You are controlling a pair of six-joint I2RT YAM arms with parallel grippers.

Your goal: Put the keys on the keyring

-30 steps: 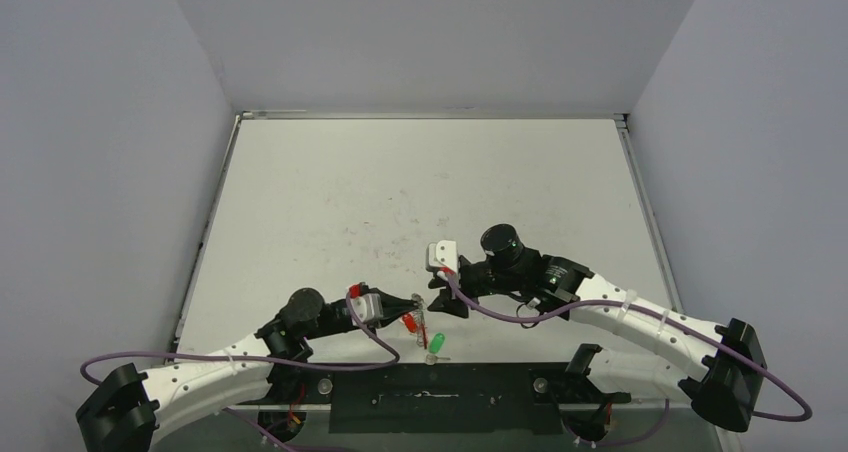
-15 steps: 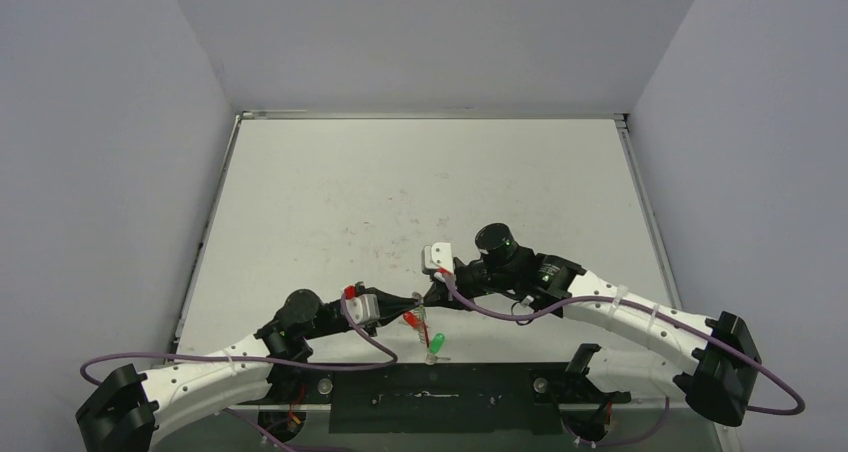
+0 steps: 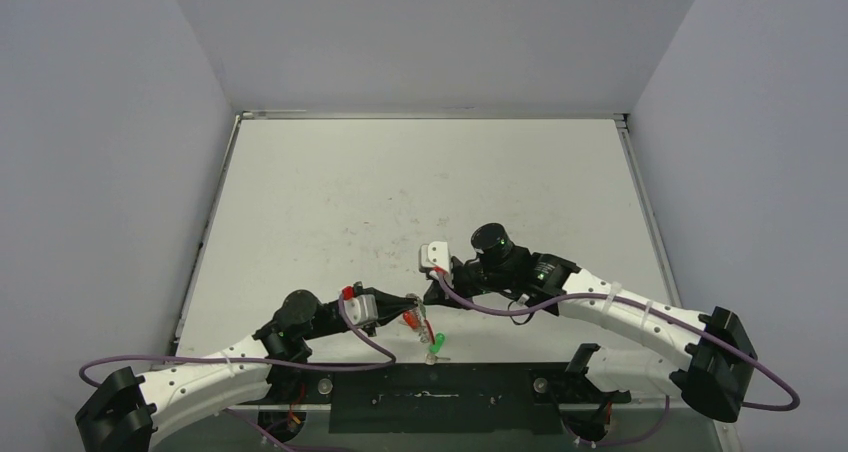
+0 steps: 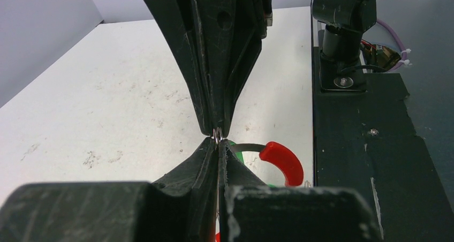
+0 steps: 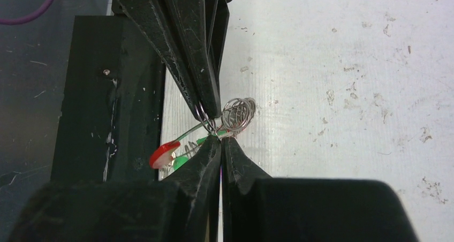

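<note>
From the overhead view: a second ago the right gripper (image 3: 429, 294) was standing open just off to the side. Now it's slid in toward the left gripper (image 3: 413, 301) and snapped closed, so the two tips meet nose to nose over the near edge of the white bench (image 3: 400, 192). The keyring (image 3: 412, 319), a big round loop of silvery coiled metal with a glossy red sleeve, hangs right below that meeting point. The two small silvery keys (image 3: 436, 341) with bright green plastic heads dangle just under it, toward the arm bases. I read that as both arms now having hold of the ring, likely to work the wire apart.

Left wrist view: the left gripper is clamped tight on a thin bit of the ring's wire. The right one comes down from above and touches that same spot, fully closed. The red sleeve curves away just beside the fingers, near the black base plate (image 4: 364, 145).

Right wrist view: the right gripper looks pinched on the wire right next to the silvery coil (image 5: 238, 113). The left gripper holds the ring's loop just above. The red sleeve and the green key heads hang lower, off to one side and near the tips.
</note>
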